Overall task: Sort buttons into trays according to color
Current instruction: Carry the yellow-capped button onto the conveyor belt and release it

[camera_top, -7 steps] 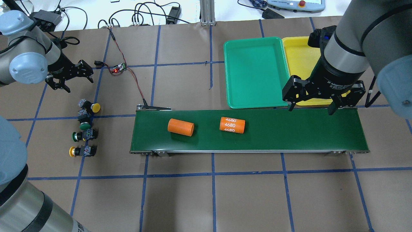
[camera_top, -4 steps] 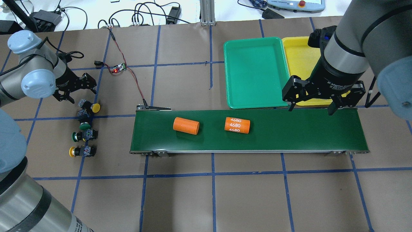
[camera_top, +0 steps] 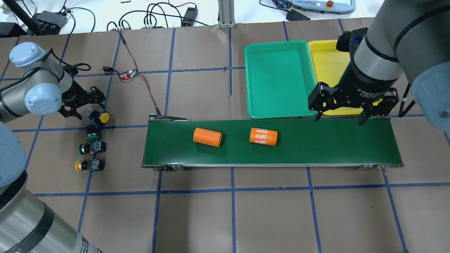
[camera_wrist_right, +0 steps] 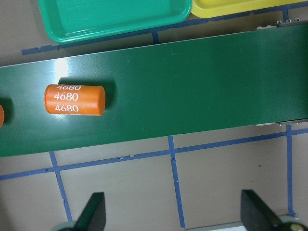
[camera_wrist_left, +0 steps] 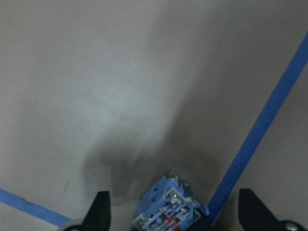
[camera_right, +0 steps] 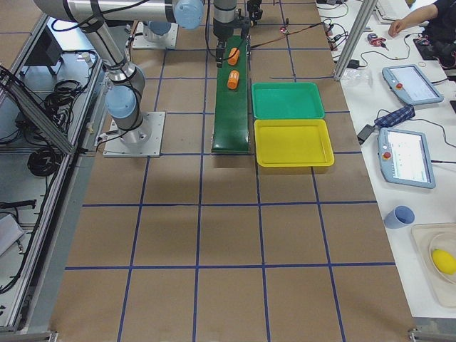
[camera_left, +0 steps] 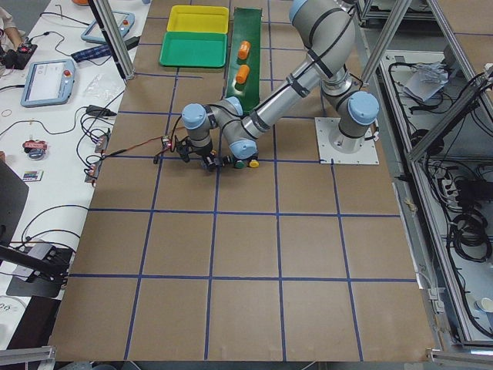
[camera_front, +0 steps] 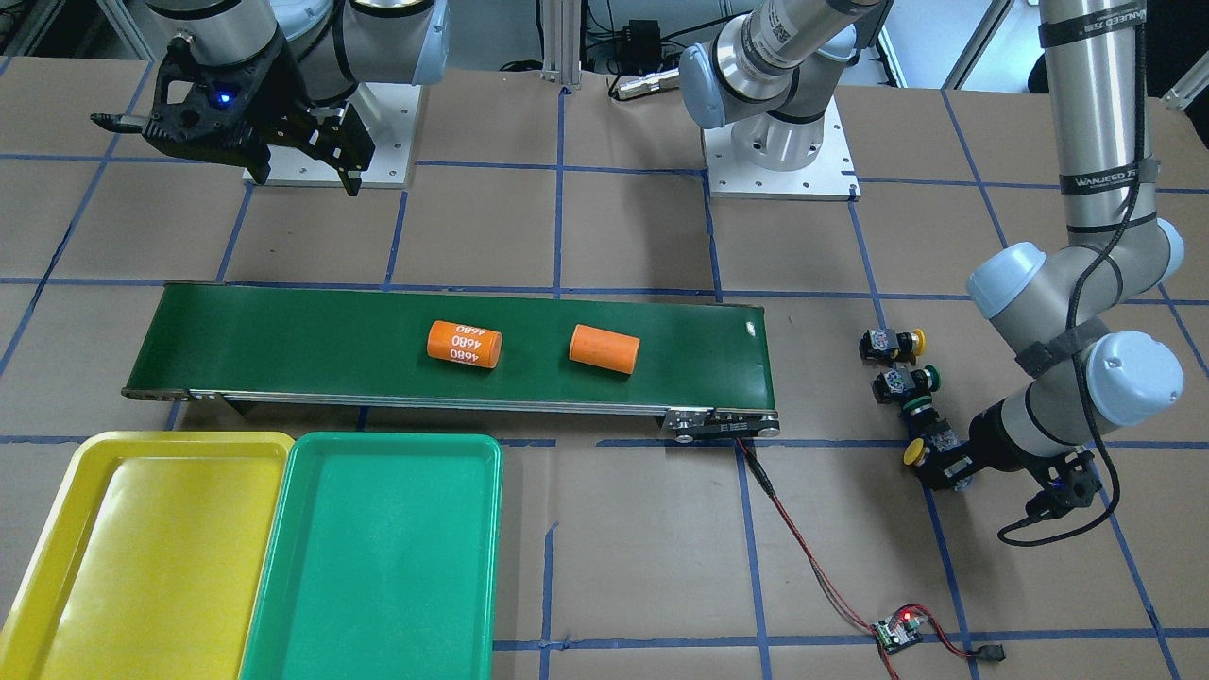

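Note:
Four buttons lie in a column on the table's left: a yellow one (camera_top: 100, 116), two green ones (camera_top: 92, 135) (camera_top: 88, 148) and a yellow one (camera_top: 87, 164). My left gripper (camera_top: 87, 111) is open and low at the far yellow button. In the left wrist view its grey-blue contact block (camera_wrist_left: 168, 211) lies between the two fingers. The green tray (camera_top: 277, 79) and the yellow tray (camera_top: 325, 59) stand side by side at the far right, both with nothing in them. My right gripper (camera_top: 339, 120) is open and empty above the belt's right end.
A long dark-green conveyor belt (camera_top: 334, 144) carries a plain orange cylinder (camera_top: 207, 137) and one marked "4680" (camera_top: 263, 136). A small circuit board (camera_top: 129, 73) with a red light and a wire runs to the belt's left end.
My left gripper has come down and towards the far yellow button and now straddles its block. Both orange cylinders have moved right along the belt. The right arm has not moved.

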{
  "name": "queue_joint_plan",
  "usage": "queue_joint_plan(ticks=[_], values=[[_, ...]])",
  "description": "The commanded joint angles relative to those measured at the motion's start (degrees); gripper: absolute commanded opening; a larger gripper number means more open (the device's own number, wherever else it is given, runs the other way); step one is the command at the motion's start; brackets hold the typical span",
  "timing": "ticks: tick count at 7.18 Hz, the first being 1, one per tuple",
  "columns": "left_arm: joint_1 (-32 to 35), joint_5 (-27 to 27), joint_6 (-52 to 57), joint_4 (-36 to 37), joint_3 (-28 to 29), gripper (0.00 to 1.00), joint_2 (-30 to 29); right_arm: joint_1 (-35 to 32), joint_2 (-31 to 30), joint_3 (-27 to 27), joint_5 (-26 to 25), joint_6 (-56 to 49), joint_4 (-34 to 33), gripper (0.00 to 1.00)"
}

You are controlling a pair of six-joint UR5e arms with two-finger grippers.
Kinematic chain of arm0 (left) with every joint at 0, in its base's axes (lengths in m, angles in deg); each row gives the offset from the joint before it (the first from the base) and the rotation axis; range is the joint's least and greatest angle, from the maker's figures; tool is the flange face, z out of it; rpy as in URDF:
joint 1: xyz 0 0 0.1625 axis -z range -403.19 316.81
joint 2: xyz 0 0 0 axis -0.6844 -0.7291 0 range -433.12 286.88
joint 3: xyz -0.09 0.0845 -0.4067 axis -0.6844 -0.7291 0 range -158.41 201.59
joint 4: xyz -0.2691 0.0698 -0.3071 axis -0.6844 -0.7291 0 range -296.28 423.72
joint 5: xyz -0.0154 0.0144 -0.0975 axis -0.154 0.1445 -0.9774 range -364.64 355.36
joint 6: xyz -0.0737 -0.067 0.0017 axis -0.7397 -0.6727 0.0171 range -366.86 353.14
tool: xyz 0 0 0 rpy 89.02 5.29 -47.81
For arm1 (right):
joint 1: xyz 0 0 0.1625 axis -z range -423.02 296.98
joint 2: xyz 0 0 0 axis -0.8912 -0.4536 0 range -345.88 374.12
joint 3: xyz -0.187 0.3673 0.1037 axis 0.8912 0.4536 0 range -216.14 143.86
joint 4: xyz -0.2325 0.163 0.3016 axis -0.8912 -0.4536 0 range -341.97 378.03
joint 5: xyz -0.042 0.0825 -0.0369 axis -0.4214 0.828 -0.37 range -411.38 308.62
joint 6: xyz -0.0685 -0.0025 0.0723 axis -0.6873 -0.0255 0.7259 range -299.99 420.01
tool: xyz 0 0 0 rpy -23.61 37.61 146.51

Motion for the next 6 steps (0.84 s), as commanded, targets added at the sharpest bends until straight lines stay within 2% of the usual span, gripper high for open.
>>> queue_joint_plan(ticks=[1, 2, 4, 6], values=[[0.1, -0.6, -1.1, -0.4, 0.0, 0.01, 1.2, 0.0, 0.1, 0.0, 0.0, -0.1, 0.0, 1.0], [0.2, -0.6, -3.0, -2.4, 1.7, 0.01, 2.4, 0.0, 0.0, -0.1, -0.1, 0.0, 0.1, 1.0], [2.1, -2.0, -9.9, -16.2, 8.5, 0.01, 5.6, 0.0, 0.0, 0.0, 0.0, 0.1, 0.0, 1.0], [8.9, -2.2, -21.5, -22.6, 6.5, 0.01, 10.0, 0.0, 0.0, -0.1, 0.0, 0.0, 0.0, 1.0]])
